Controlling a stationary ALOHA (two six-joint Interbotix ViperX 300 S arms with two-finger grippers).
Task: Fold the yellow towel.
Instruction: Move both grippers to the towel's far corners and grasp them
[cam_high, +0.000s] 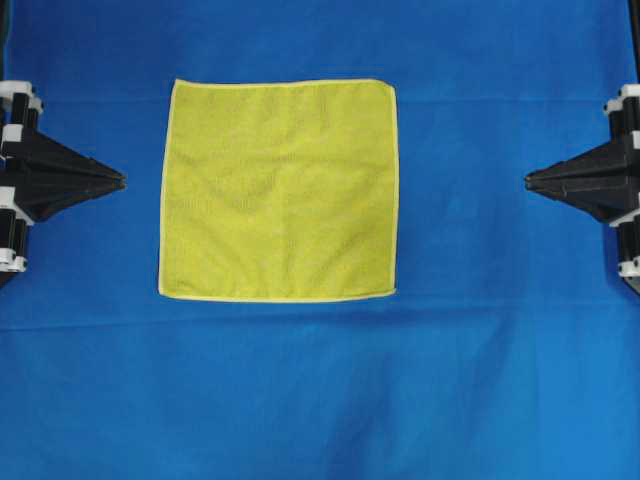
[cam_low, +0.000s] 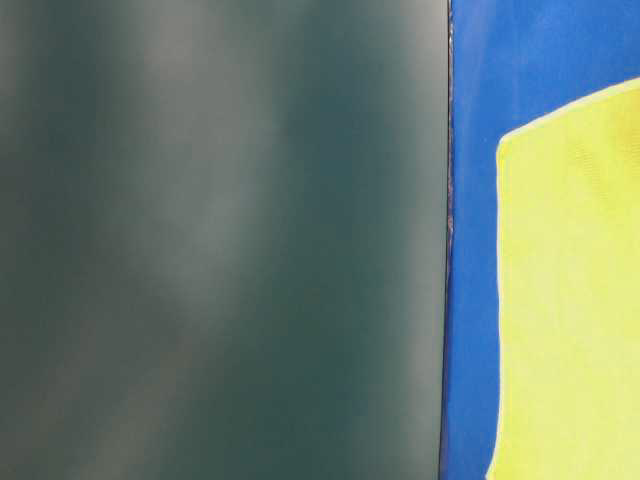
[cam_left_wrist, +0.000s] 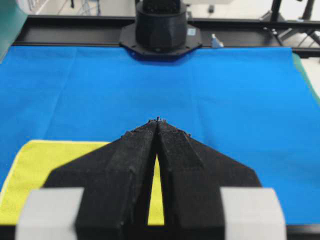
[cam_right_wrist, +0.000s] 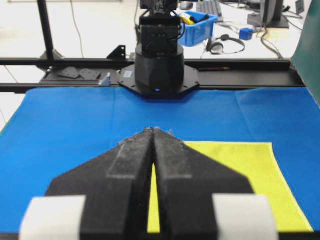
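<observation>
The yellow towel (cam_high: 279, 189) lies flat and unfolded on the blue cloth, a bright square with a pale hem. It also shows in the table-level view (cam_low: 575, 300), in the left wrist view (cam_left_wrist: 35, 175) and in the right wrist view (cam_right_wrist: 245, 175). My left gripper (cam_high: 122, 180) hangs at the left edge, shut, tips together and pointing at the towel, a short gap away from its left hem. At the right edge my right gripper (cam_high: 528, 181) is shut too, farther from the towel's right hem. Both are empty, as their wrist views confirm, left gripper (cam_left_wrist: 158, 119) and right gripper (cam_right_wrist: 153, 129).
A large blue cloth (cam_high: 320, 390) covers the whole table. The opposite arm's black base (cam_left_wrist: 160, 30) stands at the far edge in the left wrist view, and another arm's base (cam_right_wrist: 159, 65) in the right wrist view. A dark green panel (cam_low: 220, 240) fills most of the table-level view.
</observation>
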